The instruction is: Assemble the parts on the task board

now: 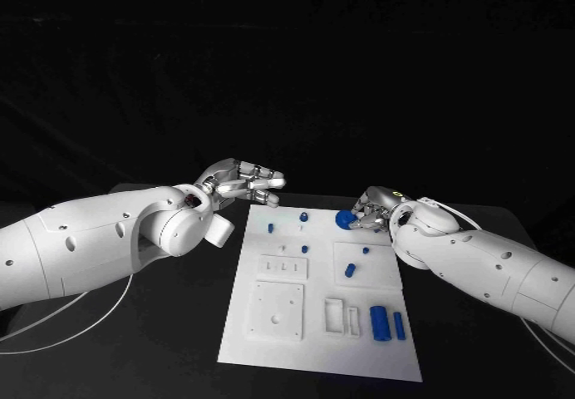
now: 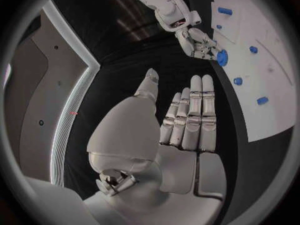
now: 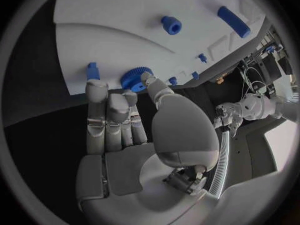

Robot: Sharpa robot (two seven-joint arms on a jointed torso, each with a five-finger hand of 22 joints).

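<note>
The white task board (image 1: 314,349) lies in the middle of the black table. My right hand (image 1: 374,208) is over the board's far right edge and pinches a blue gear (image 1: 347,219) between thumb and fingers; the gear (image 3: 136,77) shows at the fingertips (image 3: 97,87) in the right wrist view, just above the board (image 3: 125,10). My left hand (image 1: 246,183) hovers off the board's far left corner, fingers extended (image 2: 197,110), holding nothing. Small blue parts stand on the far half of the board (image 1: 302,218), and two blue cylinders (image 1: 381,322) lie near its right edge.
White raised blocks sit on the board: a slotted one (image 1: 282,266), a square plate (image 1: 278,310) and a frame (image 1: 343,317). A blue peg (image 1: 350,268) lies on a raised plate (image 1: 374,276). White cables (image 1: 72,324) trail beside the left arm on the black table.
</note>
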